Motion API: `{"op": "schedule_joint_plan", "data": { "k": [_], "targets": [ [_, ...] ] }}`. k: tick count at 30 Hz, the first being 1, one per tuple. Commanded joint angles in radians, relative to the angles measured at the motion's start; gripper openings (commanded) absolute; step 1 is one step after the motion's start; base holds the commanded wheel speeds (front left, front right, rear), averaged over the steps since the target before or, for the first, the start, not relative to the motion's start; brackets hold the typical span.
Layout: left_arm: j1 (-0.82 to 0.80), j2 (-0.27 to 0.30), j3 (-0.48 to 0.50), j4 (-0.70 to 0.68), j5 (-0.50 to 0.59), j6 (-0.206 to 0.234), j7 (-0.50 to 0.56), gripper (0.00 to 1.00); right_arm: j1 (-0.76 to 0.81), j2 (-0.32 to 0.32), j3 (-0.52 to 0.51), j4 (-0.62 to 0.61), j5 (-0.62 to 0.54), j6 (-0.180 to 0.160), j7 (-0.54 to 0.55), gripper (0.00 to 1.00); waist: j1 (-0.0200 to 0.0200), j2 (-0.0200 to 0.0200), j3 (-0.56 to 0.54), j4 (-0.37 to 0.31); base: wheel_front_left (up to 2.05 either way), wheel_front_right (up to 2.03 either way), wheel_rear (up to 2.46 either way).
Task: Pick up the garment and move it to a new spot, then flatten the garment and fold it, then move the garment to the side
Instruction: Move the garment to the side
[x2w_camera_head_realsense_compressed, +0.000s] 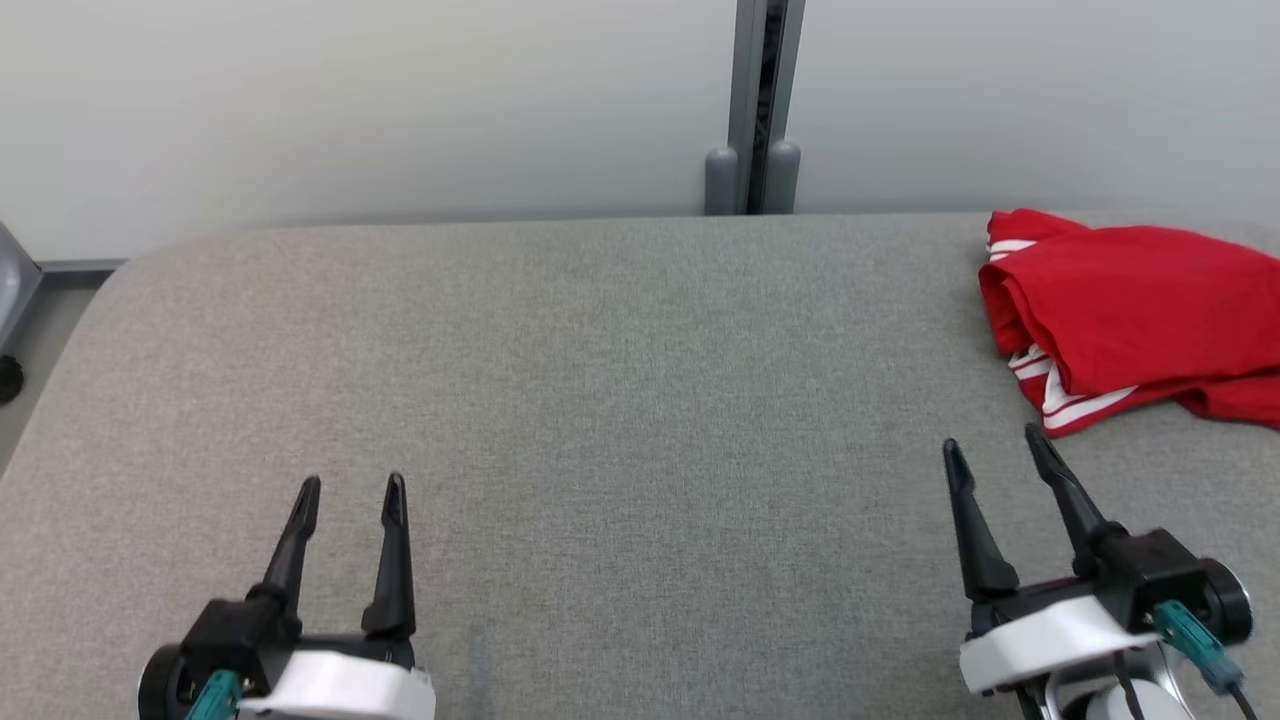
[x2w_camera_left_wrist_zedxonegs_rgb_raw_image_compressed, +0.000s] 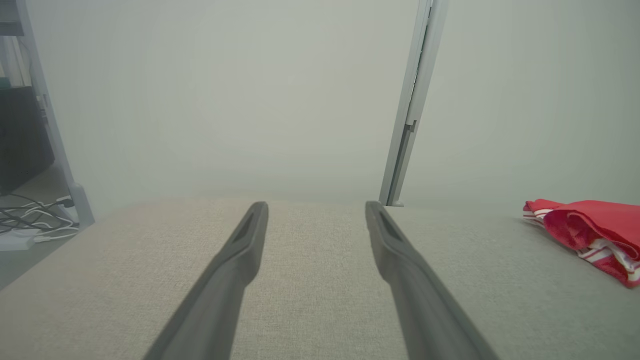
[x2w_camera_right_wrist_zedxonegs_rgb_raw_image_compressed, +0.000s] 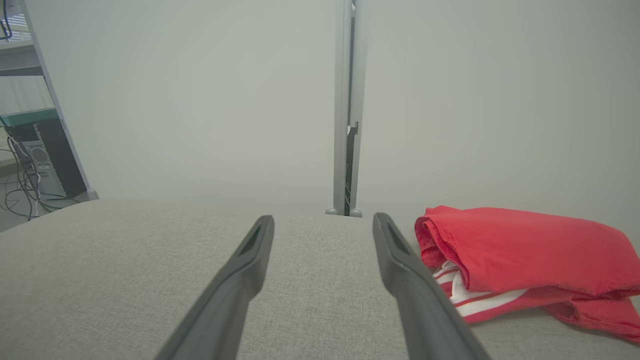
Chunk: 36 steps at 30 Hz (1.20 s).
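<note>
left gripper (x2w_camera_head_realsense_compressed: 353, 480): jaws spread wide with nothing between them, held low over the grey padded surface (x2w_camera_head_realsense_compressed: 620, 400).
right gripper (x2w_camera_head_realsense_compressed: 991, 438): likewise released and empty, fingers aimed toward the far edge.
garment (x2w_camera_head_realsense_compressed: 1130, 300): red with white stripes, folded into a layered bundle on the surface. it lies near the right gripper, just ahead of its fingertips and off to its right, and well apart from the left gripper, far to that one's right.
handling: likely light, soft and limp, sure to sag and spill open once lifted; not fragile.
where to grip: probably the thick rolled fold on the bundle's near-left edge, closest to the right gripper's tips.
</note>
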<state>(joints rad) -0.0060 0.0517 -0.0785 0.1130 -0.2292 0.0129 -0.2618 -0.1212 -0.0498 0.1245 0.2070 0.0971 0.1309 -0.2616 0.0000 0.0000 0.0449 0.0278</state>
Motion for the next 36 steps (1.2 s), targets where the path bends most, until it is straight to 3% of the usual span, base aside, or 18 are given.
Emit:
{"op": "schedule_joint_plan", "data": {
  "k": [1, 13, 20, 36],
  "targets": [
    [0.022, 0.003, 0.006, 0.003, -0.003, -0.007, -0.003, 1.00, 0.029, -0.005, -0.012, -0.027, 0.007, 0.000, -0.005, 1.00, 0.0000, 0.0000, -0.030, 0.004, 0.00, 0.00, 0.00],
    [0.124, 0.001, 0.055, -0.019, -0.032, -0.025, -0.003, 1.00, 0.194, -0.004, -0.003, -0.131, 0.068, 0.000, -0.005, 1.00, 0.0000, 0.0000, -0.092, -0.030, 0.00, 0.00, 0.00],
    [0.138, 0.001, 0.072, -0.010, -0.016, -0.014, -0.003, 1.00, 0.210, -0.004, 0.002, -0.126, 0.074, 0.000, -0.005, 1.00, 0.0000, 0.0000, -0.097, -0.045, 0.00, 0.00, 0.00],
    [0.136, 0.001, 0.069, 0.012, 0.015, -0.036, -0.003, 1.00, 0.210, -0.004, -0.001, -0.125, 0.064, 0.000, -0.005, 1.00, 0.0000, 0.0000, -0.104, -0.035, 0.00, 0.00, 0.00]
  ]
}}
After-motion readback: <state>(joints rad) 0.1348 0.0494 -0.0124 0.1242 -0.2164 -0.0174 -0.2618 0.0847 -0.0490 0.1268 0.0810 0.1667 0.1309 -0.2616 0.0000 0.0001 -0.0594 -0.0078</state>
